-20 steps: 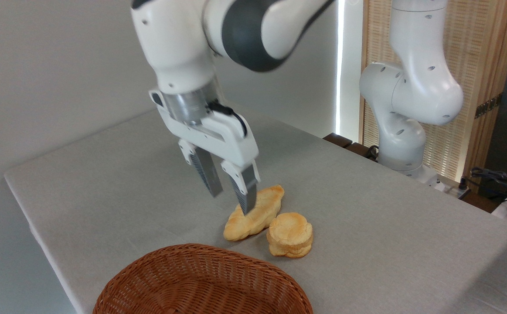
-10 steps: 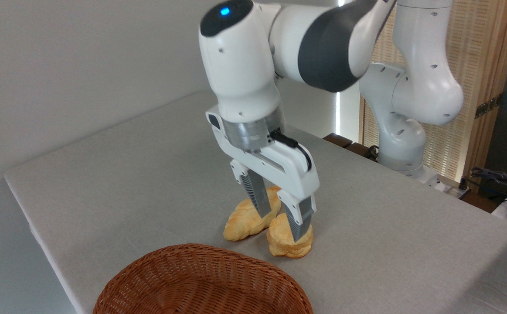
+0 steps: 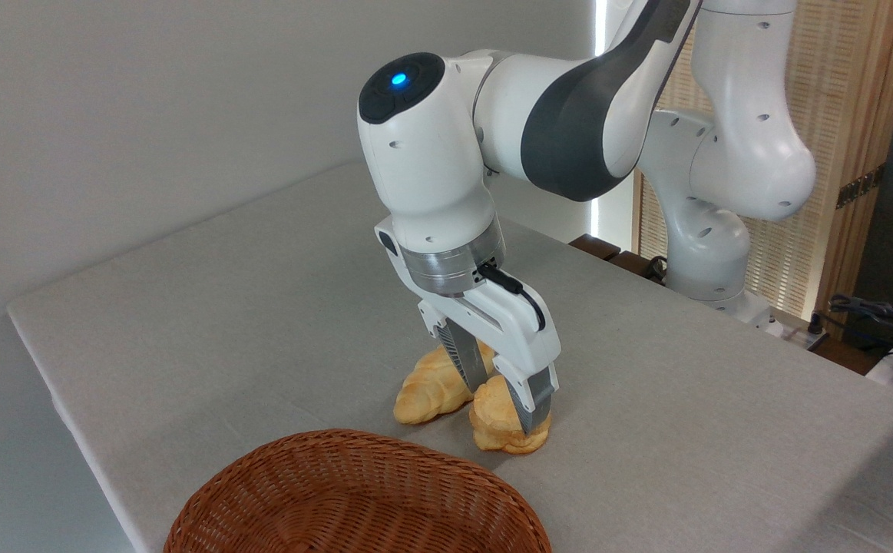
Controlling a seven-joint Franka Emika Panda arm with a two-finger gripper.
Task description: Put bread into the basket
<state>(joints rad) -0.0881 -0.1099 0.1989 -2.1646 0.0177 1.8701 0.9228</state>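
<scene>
- Straddling the bread, the tool points down with one finger on the far-left side of the bun and the other in front on its right.
- Both fingers sit close against the bun's sides, the jaws fully open; whether they press it firmly cannot be told.
- The bread rests on the surface, roughly at the middle of the picture's lower half, at 1 o'clock from the basket.
- A longer loaf lies just beside the bun at its 10 o'clock, touching or nearly so; the far finger stands in the narrow gap between the two.
- The basket's far rim is near the bun, with a strip of bare cloth between them; its near part is cut off by the picture's lower edge.
- Open cloth spreads wide toward 9 and 10 o'clock as far as the surface's left edge, and toward 3 o'clock on the right.
- The arm's base stands at the surface's far-right edge, at 2 o'clock from the bun.
</scene>
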